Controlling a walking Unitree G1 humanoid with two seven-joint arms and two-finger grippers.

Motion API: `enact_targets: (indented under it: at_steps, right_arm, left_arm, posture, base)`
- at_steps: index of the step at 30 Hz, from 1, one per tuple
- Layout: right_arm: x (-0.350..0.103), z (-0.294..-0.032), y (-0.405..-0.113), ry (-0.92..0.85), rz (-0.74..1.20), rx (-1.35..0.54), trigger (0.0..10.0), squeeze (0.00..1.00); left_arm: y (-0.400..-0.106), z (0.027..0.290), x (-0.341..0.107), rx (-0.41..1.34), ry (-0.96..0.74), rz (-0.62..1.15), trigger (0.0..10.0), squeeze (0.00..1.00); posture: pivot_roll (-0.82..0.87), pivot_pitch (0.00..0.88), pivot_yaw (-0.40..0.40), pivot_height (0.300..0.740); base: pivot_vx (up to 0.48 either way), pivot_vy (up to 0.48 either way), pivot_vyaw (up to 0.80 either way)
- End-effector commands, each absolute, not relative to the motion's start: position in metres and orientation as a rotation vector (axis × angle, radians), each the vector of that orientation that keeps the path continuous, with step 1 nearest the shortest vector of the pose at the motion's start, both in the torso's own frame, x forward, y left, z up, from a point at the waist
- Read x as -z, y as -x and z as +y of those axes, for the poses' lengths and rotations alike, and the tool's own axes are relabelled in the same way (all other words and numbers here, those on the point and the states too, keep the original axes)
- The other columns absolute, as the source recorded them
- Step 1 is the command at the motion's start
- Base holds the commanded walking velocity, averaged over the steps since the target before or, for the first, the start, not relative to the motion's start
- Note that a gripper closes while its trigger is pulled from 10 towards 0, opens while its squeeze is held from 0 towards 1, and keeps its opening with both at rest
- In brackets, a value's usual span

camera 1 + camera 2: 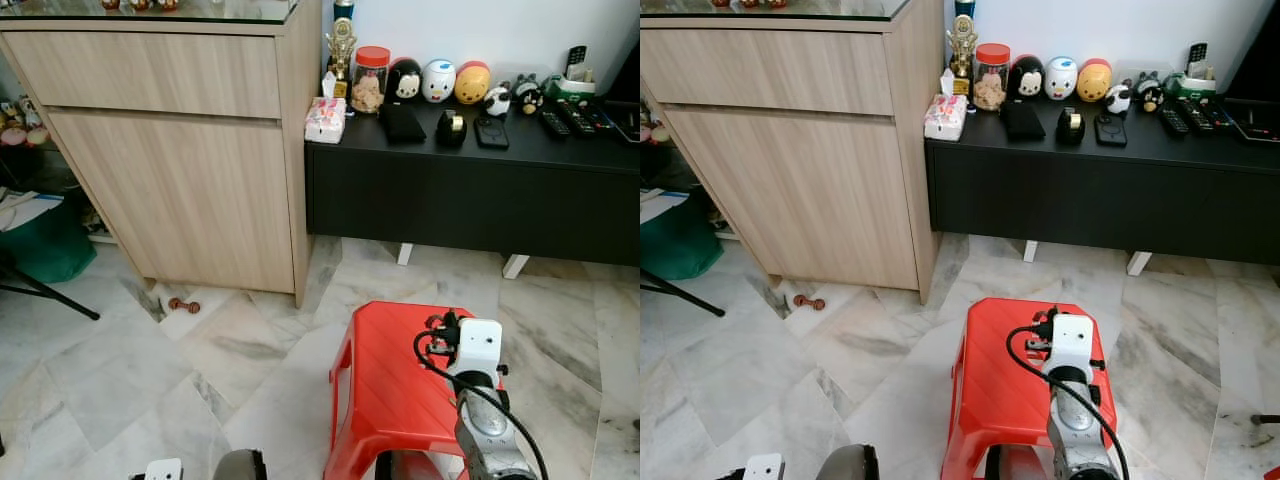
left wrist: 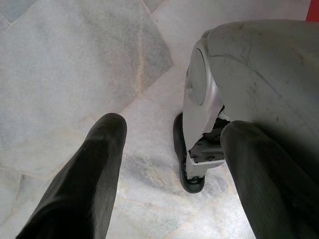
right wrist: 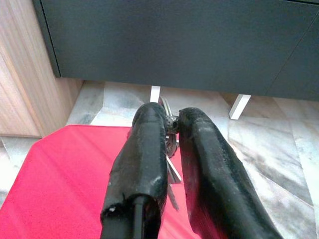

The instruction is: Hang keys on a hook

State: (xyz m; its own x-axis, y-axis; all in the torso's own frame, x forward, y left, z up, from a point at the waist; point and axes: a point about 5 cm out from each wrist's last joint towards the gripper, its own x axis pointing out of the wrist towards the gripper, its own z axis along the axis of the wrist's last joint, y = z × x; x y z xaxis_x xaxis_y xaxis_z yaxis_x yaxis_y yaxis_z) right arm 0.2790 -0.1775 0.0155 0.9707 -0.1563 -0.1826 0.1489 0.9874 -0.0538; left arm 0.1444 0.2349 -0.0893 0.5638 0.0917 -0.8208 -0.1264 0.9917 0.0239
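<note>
Pinching keys between fingertips | right hand closed | above red stool

The keys are mostly hidden between the right gripper's 2 black fingers. The red stool is cut off by the bottom edge. Small items on the black cabinet include a jar, toys and remotes.

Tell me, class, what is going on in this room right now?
A humanoid robot stands over a red stool on the marble floor. Its right pincer is shut on a bunch of keys, held above the stool. The left pincer hangs open near the floor, idle. Ahead are a wooden cabinet and a low black sideboard carrying a jar, toys and remotes. No hook can be made out, so the keys are not yet hung.
</note>
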Motion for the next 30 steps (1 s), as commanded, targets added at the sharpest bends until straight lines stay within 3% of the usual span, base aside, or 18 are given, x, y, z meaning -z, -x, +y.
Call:
enact_targets:
  at_steps: [1,18,30]
  right_arm:
    - [-0.0186,-0.18,-0.2802,0.03,0.175,0.166,10.0,0.0]
    - [-0.0191,-0.1799,-0.2805,0.025,0.176,0.162,10.0,0.0]
    - [-0.0231,-0.178,-0.2859,0.03,0.166,0.161,10.0,0.0]
  left_arm:
    - [-0.1423,0.2291,0.0918,-0.1,0.04,0.99,10.0,0.0]
    - [-0.1422,0.229,0.0919,-0.1,0.041,0.991,10.0,0.0]
    - [-0.1425,0.2293,0.0916,-0.107,0.049,0.985,10.0,0.0]
  posture:
    - [0.03,0.0,-0.054,0.617]
    - [0.03,0.0,-0.055,0.617]
    - [0.04,0.0,-0.056,0.617]
  base:
    - [0.0,0.0,0.0]
    - [0.0,0.0,0.0]
    - [-0.397,0.0,0.0]
